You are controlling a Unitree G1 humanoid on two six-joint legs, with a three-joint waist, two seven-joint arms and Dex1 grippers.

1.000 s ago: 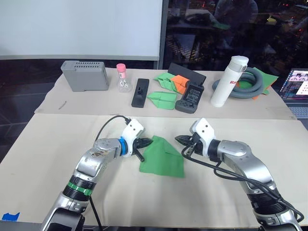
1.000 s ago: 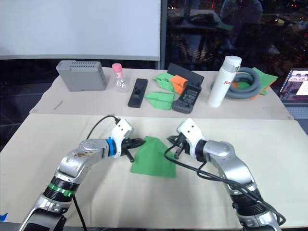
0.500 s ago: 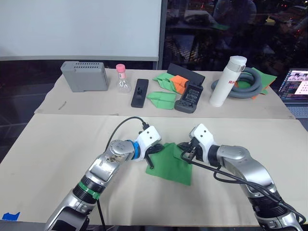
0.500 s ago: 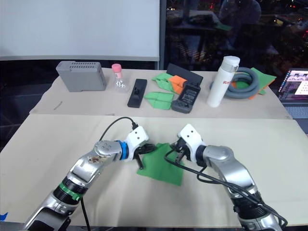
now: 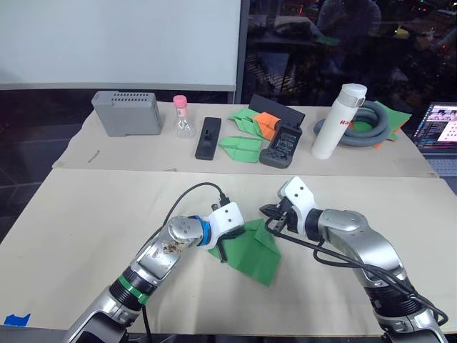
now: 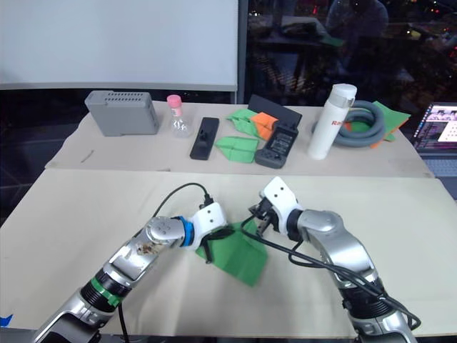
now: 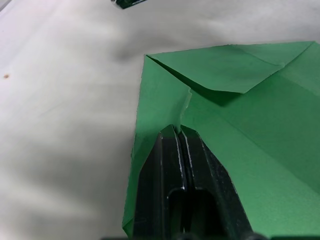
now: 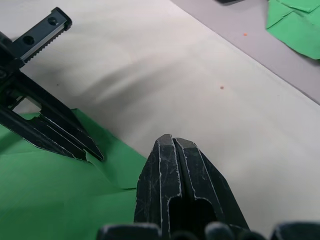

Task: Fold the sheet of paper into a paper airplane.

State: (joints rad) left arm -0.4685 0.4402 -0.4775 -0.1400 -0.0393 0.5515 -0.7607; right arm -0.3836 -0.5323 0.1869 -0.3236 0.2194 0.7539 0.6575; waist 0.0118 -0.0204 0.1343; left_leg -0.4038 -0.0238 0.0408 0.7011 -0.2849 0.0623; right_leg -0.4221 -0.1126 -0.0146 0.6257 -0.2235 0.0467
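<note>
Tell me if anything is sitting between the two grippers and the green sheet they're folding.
Nothing visible is in the way. The left gripper is shut with its tips already on the sheet of paper, and the right gripper, also shut, sits at the sheet's far edge. The other clutter lies on the far cloth.

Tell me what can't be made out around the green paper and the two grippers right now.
- Whether the left gripper pinches the bright green creased sheet of paper or just presses on it: its own fingers cover the contact, left wrist view.
- The sheet's underside: against the beige table.
- White bottle lettering: too small, eye views.
</note>
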